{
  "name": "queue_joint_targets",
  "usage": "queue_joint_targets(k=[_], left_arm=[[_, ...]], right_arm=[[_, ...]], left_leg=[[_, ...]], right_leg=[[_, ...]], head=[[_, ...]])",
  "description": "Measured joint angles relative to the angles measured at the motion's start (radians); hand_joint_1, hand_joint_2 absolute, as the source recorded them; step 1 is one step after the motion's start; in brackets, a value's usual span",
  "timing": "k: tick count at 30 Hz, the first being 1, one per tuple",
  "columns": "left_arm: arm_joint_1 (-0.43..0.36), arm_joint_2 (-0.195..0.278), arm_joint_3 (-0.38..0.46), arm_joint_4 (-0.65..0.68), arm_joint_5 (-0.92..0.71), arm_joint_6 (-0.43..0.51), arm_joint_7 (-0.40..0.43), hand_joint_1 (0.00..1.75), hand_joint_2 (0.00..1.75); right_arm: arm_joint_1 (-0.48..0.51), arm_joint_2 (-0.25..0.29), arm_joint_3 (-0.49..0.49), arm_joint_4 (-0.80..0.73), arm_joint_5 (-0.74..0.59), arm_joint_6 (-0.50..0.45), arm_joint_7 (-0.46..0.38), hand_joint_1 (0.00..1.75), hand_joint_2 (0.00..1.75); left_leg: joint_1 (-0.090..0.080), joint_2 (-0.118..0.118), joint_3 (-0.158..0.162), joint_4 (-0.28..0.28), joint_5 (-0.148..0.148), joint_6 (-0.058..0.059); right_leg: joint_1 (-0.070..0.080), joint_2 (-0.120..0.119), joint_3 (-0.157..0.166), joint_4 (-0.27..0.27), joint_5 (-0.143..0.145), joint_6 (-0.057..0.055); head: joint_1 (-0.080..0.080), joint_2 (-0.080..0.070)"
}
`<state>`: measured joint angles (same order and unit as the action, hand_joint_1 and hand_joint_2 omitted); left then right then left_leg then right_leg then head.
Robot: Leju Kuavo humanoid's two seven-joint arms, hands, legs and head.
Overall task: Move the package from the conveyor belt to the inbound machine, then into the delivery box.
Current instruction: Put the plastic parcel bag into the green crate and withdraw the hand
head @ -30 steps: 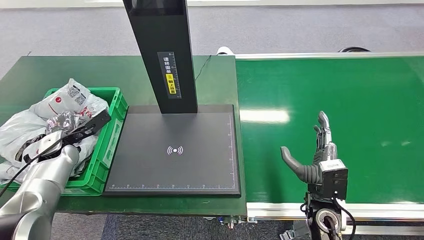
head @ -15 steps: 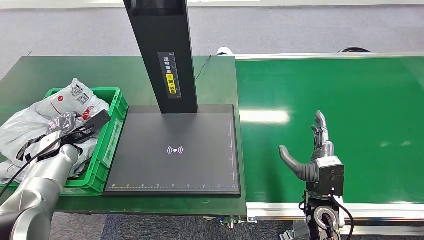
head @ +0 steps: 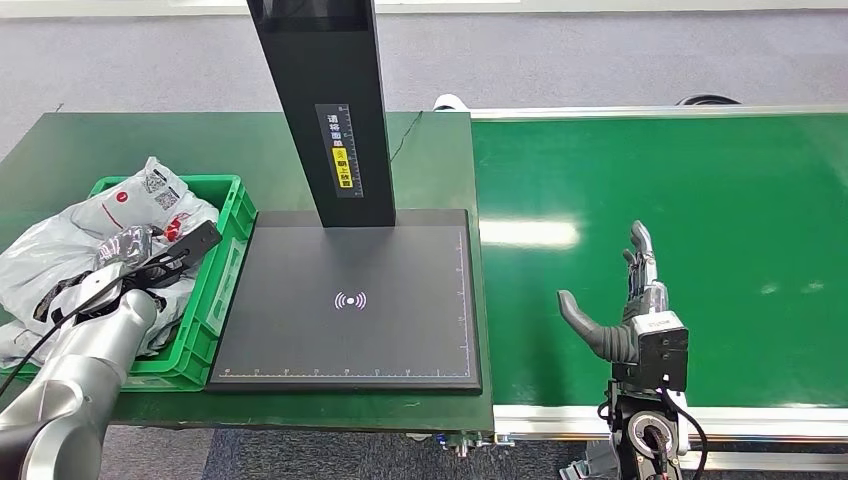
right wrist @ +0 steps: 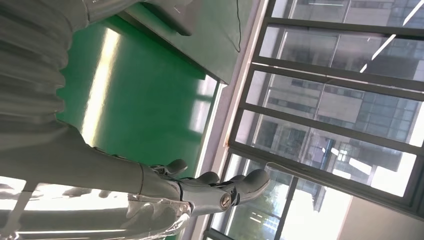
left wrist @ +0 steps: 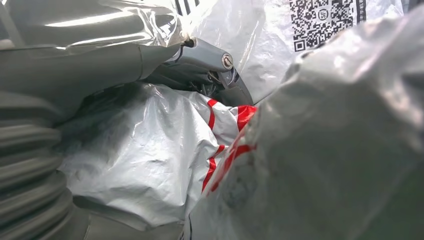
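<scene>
Green crate (head: 228, 262) holds packages (head: 130, 205).

Left arm (head: 75, 375): smooth silver tube, thin black cable looping along it. Left hand (head: 150, 262): flat black frame, dark fingers; wrist view shows grey ribbed cover (left wrist: 27, 165) and silver screw head (left wrist: 228, 61) on grey finger link. Right hand (head: 632, 305): thick dark-grey thumb, grey ribbed palm, lighter fingers, black box-shaped wrist block with small white label. Black cables and round metal joint below wrist.

Left hand (head: 150, 262) in the same place.
</scene>
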<state>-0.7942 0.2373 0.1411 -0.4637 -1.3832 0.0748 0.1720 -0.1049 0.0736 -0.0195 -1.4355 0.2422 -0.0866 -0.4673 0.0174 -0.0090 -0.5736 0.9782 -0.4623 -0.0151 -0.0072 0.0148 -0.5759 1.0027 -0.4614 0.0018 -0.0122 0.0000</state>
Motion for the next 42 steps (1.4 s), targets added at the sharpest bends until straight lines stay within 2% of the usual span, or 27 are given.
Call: queue_joint_targets(k=[9,14,16,18,20,22,24,27,30,35,42], left_arm=[[0.001,0.000,0.000,0.002,-0.001,0.014,0.004,0.00,1.75],[0.019,-0.004,0.001,-0.011,-0.008,0.138,0.023,0.00,1.75],[0.033,-0.005,0.004,-0.027,-0.001,0.201,0.016,0.00,0.87],[0.046,-0.006,0.013,-0.049,0.012,0.262,-0.002,0.00,0.87],[0.058,-0.007,0.022,-0.075,0.025,0.319,-0.032,0.00,1.75],[0.083,-0.014,0.027,-0.140,0.051,0.406,-0.111,0.00,1.75],[0.115,-0.025,0.027,-0.266,0.082,0.461,-0.187,0.00,1.75],[0.140,-0.034,0.015,-0.432,0.110,0.399,-0.172,0.00,1.75],[0.159,-0.039,0.005,-0.523,0.123,0.381,-0.161,0.00,1.75],[0.178,-0.043,-0.008,-0.585,0.134,0.403,-0.170,0.00,1.75],[0.186,-0.044,-0.013,-0.598,0.146,0.428,-0.178,0.00,1.75]], right_arm=[[0.000,0.000,0.000,0.000,0.000,0.000,0.000,0.00,1.75],[0.001,0.000,0.000,0.000,0.000,0.000,0.002,0.00,1.75],[0.003,0.000,0.000,0.000,0.000,0.000,0.002,0.00,1.75],[0.006,0.000,0.000,-0.001,0.000,0.000,0.003,0.00,1.75],[0.009,0.000,0.000,-0.001,0.000,-0.001,0.003,0.00,1.75],[0.016,0.000,0.000,-0.002,0.000,-0.010,0.002,0.00,1.75],[0.027,-0.001,-0.001,-0.007,-0.002,-0.024,-0.001,0.00,1.75],[0.039,-0.002,-0.003,-0.013,-0.004,-0.030,-0.003,0.00,1.75],[0.047,-0.003,-0.004,-0.017,-0.006,-0.031,-0.004,0.00,1.75],[0.050,-0.003,-0.005,-0.019,-0.009,-0.031,-0.005,0.00,1.75],[0.052,-0.003,-0.005,-0.022,-0.009,-0.031,-0.005,0.00,1.75]], left_leg=[[0.000,0.000,0.000,0.000,0.000,0.000],[0.000,0.000,0.000,0.000,0.000,0.000],[0.000,0.000,0.000,0.000,0.000,0.000],[0.000,0.000,0.000,0.000,0.000,0.000],[0.000,0.000,0.000,0.000,0.000,0.000],[0.000,0.000,-0.001,0.001,0.000,0.000],[0.000,-0.001,-0.002,0.001,0.000,0.000],[0.000,-0.001,-0.002,0.001,0.000,0.000],[0.000,-0.001,-0.002,0.001,0.000,0.000],[0.000,-0.001,-0.002,0.001,0.000,0.000],[0.000,-0.001,-0.002,0.001,0.000,0.000]], right_leg=[[0.000,0.000,0.000,0.000,0.000,0.000],[0.000,0.000,0.000,0.000,0.000,0.000],[0.000,0.000,-0.001,0.000,0.000,0.000],[0.000,0.000,-0.001,0.000,0.000,0.000],[0.000,0.000,-0.002,0.000,0.000,0.000],[0.000,0.000,-0.002,0.000,0.000,0.000],[0.000,0.000,-0.002,0.000,0.000,0.000],[0.000,0.000,-0.002,0.000,0.000,0.000],[0.000,0.000,-0.003,0.000,0.000,0.000],[0.000,0.000,-0.003,0.000,0.000,0.000],[0.000,0.000,-0.003,0.000,0.000,0.000]], head=[[0.000,0.000],[0.000,0.000],[0.000,0.000],[0.000,0.000],[0.000,0.000],[0.000,0.000],[0.000,0.000],[0.000,0.000],[0.000,0.000],[0.000,0.000],[0.000,0.000]])
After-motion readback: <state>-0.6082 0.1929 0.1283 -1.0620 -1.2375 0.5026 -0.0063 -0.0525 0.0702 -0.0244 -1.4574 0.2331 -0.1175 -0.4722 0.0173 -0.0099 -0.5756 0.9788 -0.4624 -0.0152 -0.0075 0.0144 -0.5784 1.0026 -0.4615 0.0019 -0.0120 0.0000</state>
